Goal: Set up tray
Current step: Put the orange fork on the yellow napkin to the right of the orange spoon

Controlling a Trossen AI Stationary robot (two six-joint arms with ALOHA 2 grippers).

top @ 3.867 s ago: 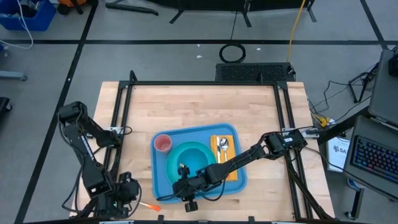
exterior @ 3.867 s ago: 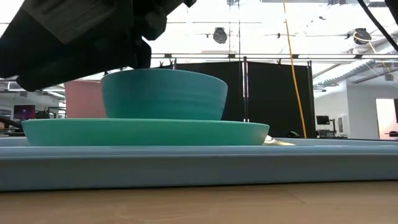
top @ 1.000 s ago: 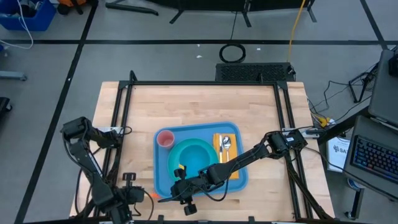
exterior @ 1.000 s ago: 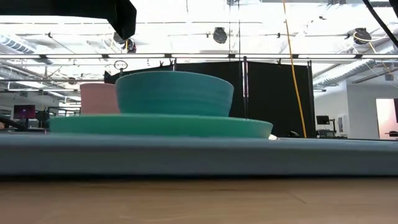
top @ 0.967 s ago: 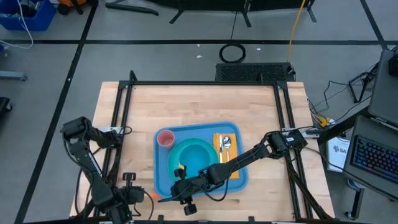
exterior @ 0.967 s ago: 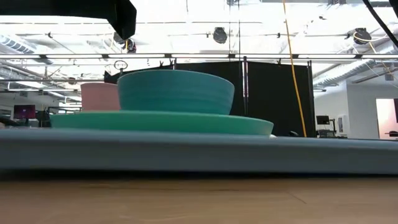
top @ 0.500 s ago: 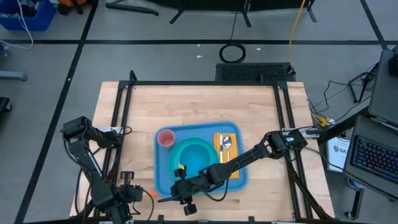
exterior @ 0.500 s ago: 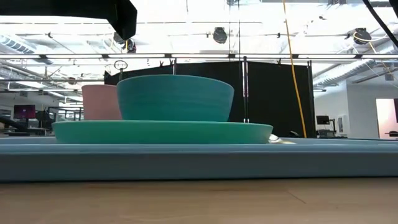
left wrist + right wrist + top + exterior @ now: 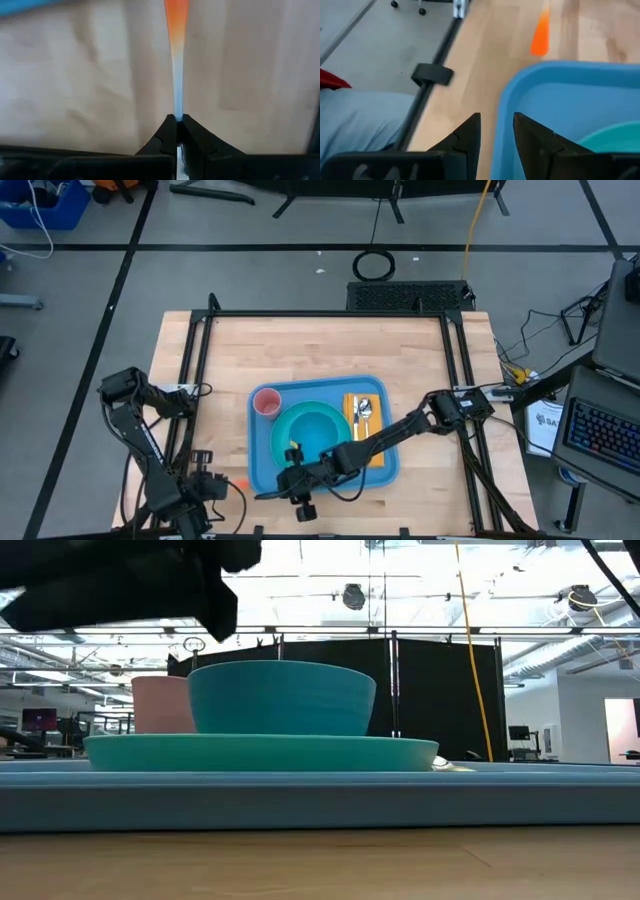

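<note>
The right gripper is reaching low over the table's near edge, its two dark fingers in the air above the raised rim of the tray at the corner nearest it. The fingers are standing partly apart, with nothing between them.

Just beyond that gripper, inside the tray, a teal plate is lying flat with a teal bowl standing upright on it. A pink cup is sitting in the tray corner farther from the gripper, just beside the plate. Past the plate, on the side toward the right arm's base, a spoon is lying on a yellow napkin.

The left gripper is moving near the table's front edge, just beside the tray's outer side and close to the right gripper. Its fingers are clenched on the pale end of a thin utensil whose far end is orange, pointing away from the gripper toward the tray over the wooden table.
</note>
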